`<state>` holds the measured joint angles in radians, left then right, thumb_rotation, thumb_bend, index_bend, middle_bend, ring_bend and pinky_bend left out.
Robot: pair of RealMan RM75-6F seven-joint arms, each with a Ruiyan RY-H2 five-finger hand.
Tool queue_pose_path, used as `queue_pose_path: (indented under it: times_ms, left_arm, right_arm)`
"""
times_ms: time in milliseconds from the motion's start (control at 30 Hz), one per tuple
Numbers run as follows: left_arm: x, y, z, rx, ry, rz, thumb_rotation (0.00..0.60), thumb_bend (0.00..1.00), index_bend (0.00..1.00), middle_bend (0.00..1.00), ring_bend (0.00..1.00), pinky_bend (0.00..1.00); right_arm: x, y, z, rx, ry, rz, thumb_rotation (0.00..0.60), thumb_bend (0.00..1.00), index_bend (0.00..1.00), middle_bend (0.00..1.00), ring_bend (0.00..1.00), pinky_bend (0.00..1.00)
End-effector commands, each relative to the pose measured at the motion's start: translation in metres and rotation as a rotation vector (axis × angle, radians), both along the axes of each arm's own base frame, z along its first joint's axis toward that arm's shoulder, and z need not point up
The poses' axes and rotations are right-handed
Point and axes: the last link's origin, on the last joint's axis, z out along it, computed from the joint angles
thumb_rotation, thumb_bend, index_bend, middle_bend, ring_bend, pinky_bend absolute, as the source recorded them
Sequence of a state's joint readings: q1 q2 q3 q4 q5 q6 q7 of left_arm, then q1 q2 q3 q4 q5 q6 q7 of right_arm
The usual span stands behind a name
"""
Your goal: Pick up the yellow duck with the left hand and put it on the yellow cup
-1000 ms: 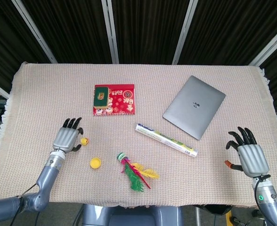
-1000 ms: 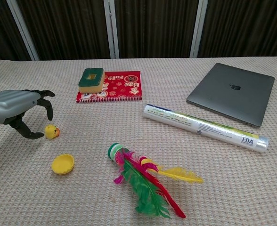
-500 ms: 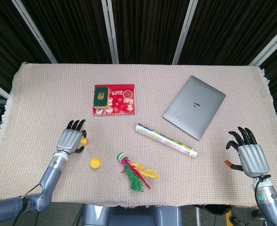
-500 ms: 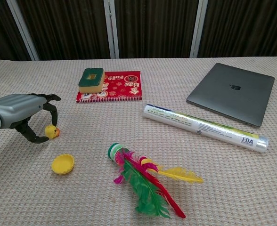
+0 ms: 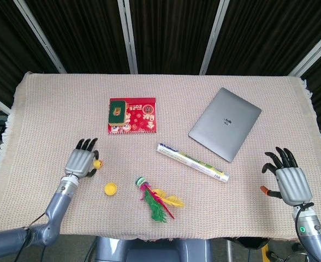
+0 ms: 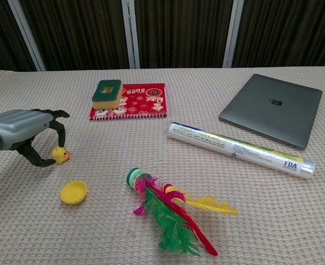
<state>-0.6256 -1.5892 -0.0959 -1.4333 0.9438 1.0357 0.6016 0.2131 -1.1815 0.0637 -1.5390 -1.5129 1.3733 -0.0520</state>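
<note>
The small yellow duck point(image 5: 97, 163) point(image 6: 61, 155) sits on the woven tablecloth at the front left. My left hand point(image 5: 81, 162) point(image 6: 24, 132) arches over it, fingers curved down on the duck's far side and thumb low on the near side. The duck still rests on the cloth, and no firm grip shows. The yellow cup point(image 5: 111, 189) point(image 6: 74, 192) lies flat on the cloth a little in front and to the right of the duck. Only the head view shows my right hand point(image 5: 290, 183), which hovers above the table near its front right edge with fingers spread, holding nothing.
A feathered shuttlecock point(image 5: 156, 201) point(image 6: 171, 212) lies right of the cup. A wrapped roll point(image 5: 193, 162) point(image 6: 240, 149) lies diagonally mid-table. A red booklet point(image 5: 141, 115) with a green sponge point(image 5: 117, 111) sits behind; a grey laptop point(image 5: 225, 123) is at the back right.
My left hand moved right and closed in over the duck, then stayed nearly still. The duck, the cup and my right hand have not moved.
</note>
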Motion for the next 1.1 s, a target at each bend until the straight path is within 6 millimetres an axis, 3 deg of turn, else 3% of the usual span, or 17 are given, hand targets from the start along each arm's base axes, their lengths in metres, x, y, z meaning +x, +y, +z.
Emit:
queue_pose_path:
  times_ms: [33, 1100]
  left_arm:
    - [0.0008, 0.0006, -0.0007, 0.0, -0.001, 0.0, 0.6, 0.29, 0.42, 0.0, 0.0, 0.0]
    - [0.0103, 0.0004, 0.003, 0.023, -0.015, -0.035, 0.6, 0.33, 0.49, 0.0, 0.0, 0.0]
  right_arm:
    - [-0.0001, 0.0001, 0.0001, -0.001, 0.0, 0.0, 0.6, 0.0, 0.49, 0.17, 0.0, 0.0]
    - [-0.0002, -0.0002, 0.0002, 0.0, -0.002, 0.0, 0.6, 0.0, 0.49, 0.17, 0.0, 0.0]
